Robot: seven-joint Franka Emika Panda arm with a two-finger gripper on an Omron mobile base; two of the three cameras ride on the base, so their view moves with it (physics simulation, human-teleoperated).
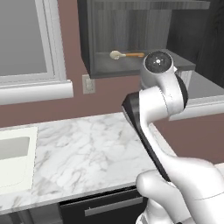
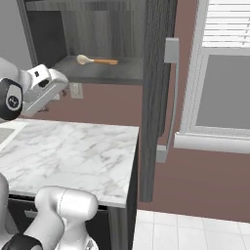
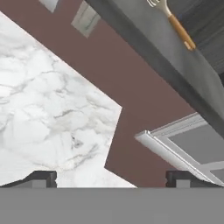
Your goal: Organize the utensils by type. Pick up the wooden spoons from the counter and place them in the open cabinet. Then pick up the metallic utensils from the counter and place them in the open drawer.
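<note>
A wooden spoon (image 1: 125, 54) lies flat on the lower shelf of the open cabinet (image 1: 94, 43), near the top centre of the left base view, its pale oval bowl pointing left and its tan handle running right until the arm's wrist hides the end. In the right base view the same spoon (image 2: 96, 60) sits in the upper left of the frame, on the cabinet shelf (image 2: 117, 73), with the cabinet door (image 2: 156, 97) standing open edge-on down the middle of the picture. In the hand view the spoon (image 3: 175, 24) shows in the upper right corner, handle slanting down to the right along the grey shelf. The white marble tabletop (image 1: 87, 153) spreads across the lower left of the left base view, with a pale sink (image 1: 13, 157) at its left edge and a wall outlet (image 1: 88, 84) on the brown wall above it. The gripper (image 3: 111, 179) hangs over the tabletop's far corner; its two dark tips stand far apart at the bottom of the hand view, so the jaws are open and hold nothing. A window frame (image 2: 215, 88) fills the right side of the right base view.
</note>
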